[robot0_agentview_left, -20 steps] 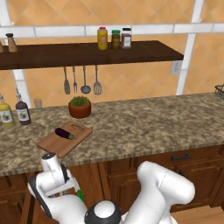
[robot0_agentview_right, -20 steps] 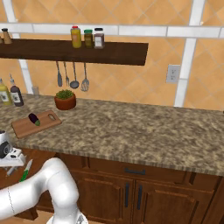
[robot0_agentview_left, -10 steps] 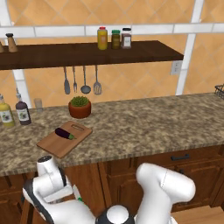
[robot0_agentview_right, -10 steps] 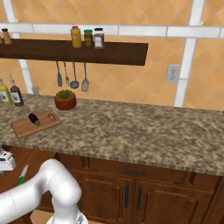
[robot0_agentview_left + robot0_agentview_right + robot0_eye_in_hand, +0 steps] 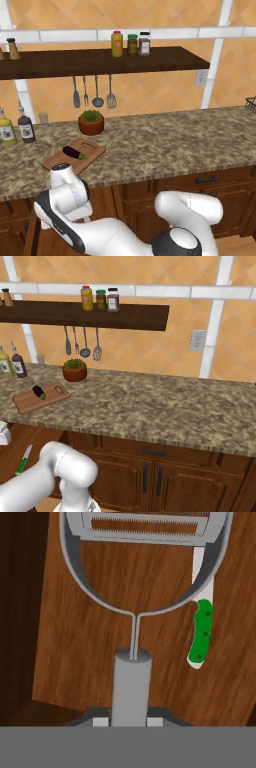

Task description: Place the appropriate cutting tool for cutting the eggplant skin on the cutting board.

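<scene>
Gripping the peeler by its handle, our gripper has risen above the knife over 1 second, so carrying it to the cutting board comes next.

Kitchen's got orange diagonal-tiled walls with white trim strips, and a dark wood shelf running along it. Speckled granite counter sits on brown wooden cabinets with dark handles. White outlet on the wall. Light's even all over.
</scene>
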Available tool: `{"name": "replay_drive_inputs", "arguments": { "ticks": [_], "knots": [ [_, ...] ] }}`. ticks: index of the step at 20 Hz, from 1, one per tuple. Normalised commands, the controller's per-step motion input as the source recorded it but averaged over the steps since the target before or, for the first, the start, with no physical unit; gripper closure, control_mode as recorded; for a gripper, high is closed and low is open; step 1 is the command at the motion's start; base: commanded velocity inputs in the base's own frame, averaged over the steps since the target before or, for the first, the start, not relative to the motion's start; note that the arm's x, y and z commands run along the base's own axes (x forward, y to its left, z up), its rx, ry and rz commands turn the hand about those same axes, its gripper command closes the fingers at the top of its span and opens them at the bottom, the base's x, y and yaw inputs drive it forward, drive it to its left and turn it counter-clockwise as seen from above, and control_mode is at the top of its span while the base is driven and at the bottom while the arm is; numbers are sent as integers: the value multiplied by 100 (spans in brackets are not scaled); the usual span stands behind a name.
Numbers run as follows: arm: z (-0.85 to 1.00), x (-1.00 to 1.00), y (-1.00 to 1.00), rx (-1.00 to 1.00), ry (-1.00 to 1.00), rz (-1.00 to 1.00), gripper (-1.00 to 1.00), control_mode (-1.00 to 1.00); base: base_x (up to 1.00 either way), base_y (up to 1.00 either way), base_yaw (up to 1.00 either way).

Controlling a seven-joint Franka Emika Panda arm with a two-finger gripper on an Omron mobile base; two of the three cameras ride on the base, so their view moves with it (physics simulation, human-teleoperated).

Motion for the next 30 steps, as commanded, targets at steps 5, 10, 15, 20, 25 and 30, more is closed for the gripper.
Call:
{"name": "replay_drive_inputs", "arguments": {
  "ticks": [5,10,15,20,25,30],
  "knots": [
    [100,18,-42,0,-2,0,100,-100,0,0,0],
    [96,80,-22,0,0,0,100,-100,0,0,0],
    [46,97,0,0,3,3,100,-100,0,0,0],
    [-2,98,15,0,1,9,100,-100,0,0,0],
    [-2,92,38,0,0,17,100,-100,0,0,0],
    [-16,58,55,-6,0,13,100,-100,0,0,0]
  ]
}}
